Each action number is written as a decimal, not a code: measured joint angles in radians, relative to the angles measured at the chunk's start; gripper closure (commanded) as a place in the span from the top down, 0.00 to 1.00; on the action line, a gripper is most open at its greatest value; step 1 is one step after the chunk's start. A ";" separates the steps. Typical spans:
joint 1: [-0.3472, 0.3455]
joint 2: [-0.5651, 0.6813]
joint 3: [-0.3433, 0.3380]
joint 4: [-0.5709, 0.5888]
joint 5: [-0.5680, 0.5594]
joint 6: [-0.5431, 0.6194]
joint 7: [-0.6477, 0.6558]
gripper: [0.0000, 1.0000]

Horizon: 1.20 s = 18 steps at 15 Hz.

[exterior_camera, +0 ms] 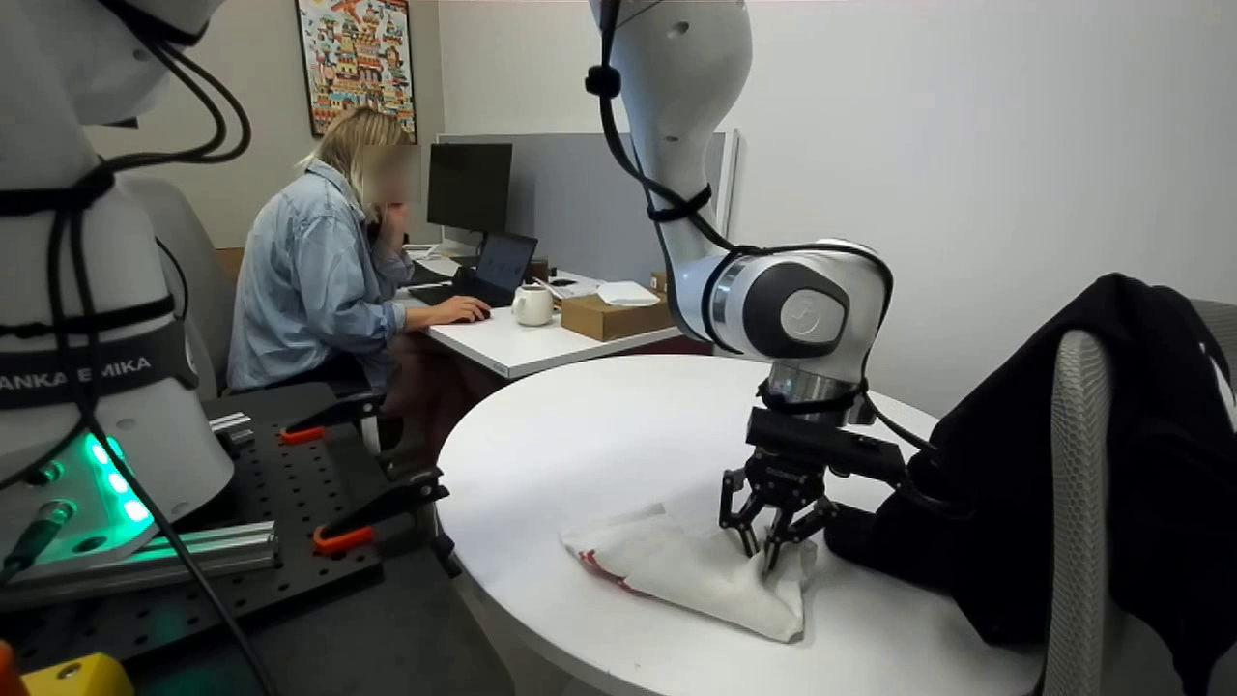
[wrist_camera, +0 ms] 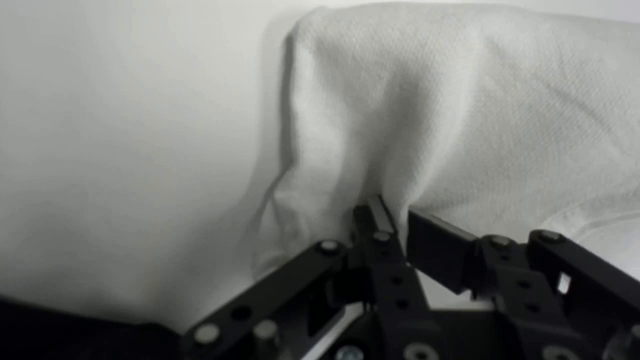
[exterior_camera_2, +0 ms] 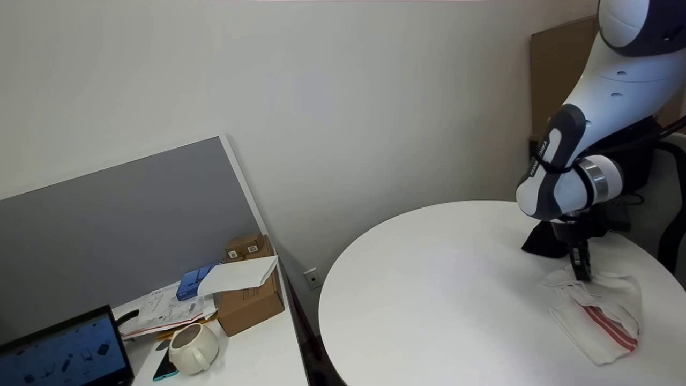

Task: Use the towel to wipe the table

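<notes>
On the right of the round white table (exterior_camera_2: pixel 429 289), in an exterior view, the towel (exterior_camera_2: pixel 595 316) lay loosely folded, its bulk toward the near side. The gripper (wrist_camera: pixel 400 215) was clamped on a pinched ridge of cloth at the far end. Only that fold seemed caught, so a drag was liable to slip it loose or bunch the free layers. Just beyond, a black garment (exterior_camera_2: pixel 542 242) reached onto the table; a sweep that way risked snagging it. Pressing lower might scrape the hard fingertips (wrist_camera: pixel 430 241) across the surface.
</notes>
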 measured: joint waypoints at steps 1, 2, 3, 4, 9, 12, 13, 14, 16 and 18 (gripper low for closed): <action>0.000 -0.013 0.000 -0.028 -0.001 0.006 -0.016 0.03; 0.001 -0.026 0.000 -0.056 -0.002 0.016 -0.030 0.32; 0.003 -0.039 0.000 -0.085 -0.004 0.030 -0.044 0.35; 0.006 -0.050 -0.001 -0.112 -0.006 0.046 -0.053 0.40; 0.020 -0.092 -0.006 -0.201 -0.020 0.123 -0.058 0.77; 0.022 -0.103 -0.011 -0.206 -0.010 0.174 -0.023 0.98; 0.021 -0.112 -0.011 -0.206 0.007 0.185 0.003 1.00; 0.021 -0.125 -0.011 -0.206 0.029 0.192 0.032 1.00; 0.021 -0.162 -0.006 -0.206 0.079 0.193 0.088 1.00; 0.021 -0.210 0.000 -0.208 0.124 0.189 0.147 1.00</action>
